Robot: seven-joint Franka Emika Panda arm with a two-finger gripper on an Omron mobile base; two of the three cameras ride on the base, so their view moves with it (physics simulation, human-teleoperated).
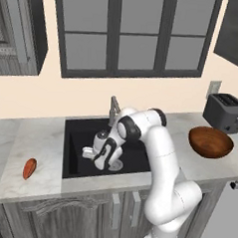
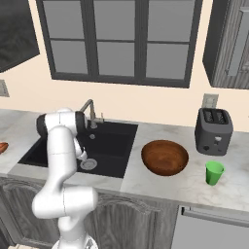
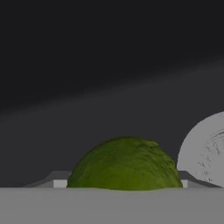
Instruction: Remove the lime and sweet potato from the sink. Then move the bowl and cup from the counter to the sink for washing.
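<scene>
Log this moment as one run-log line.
stage: reaching for lime | tool: open, low in matte black sink | round yellow-green lime: right at tool, beside drain | orange-red sweet potato: on counter

**Hidden and cut-off parts of the sink scene**

In the hand view, the lime [image 3: 125, 164] shows just its upper dome; its lower half is hidden behind the gripper. The silver drain [image 3: 205, 151] is cropped by the right edge. In the left base view, the arm covers part of the sink [image 1: 77, 143] floor, and the hand [image 1: 99, 162] sits low in the basin with its fingertips too small to make out. In the right base view, the sweet potato [image 2: 2, 147] is cut by the left edge.
</scene>
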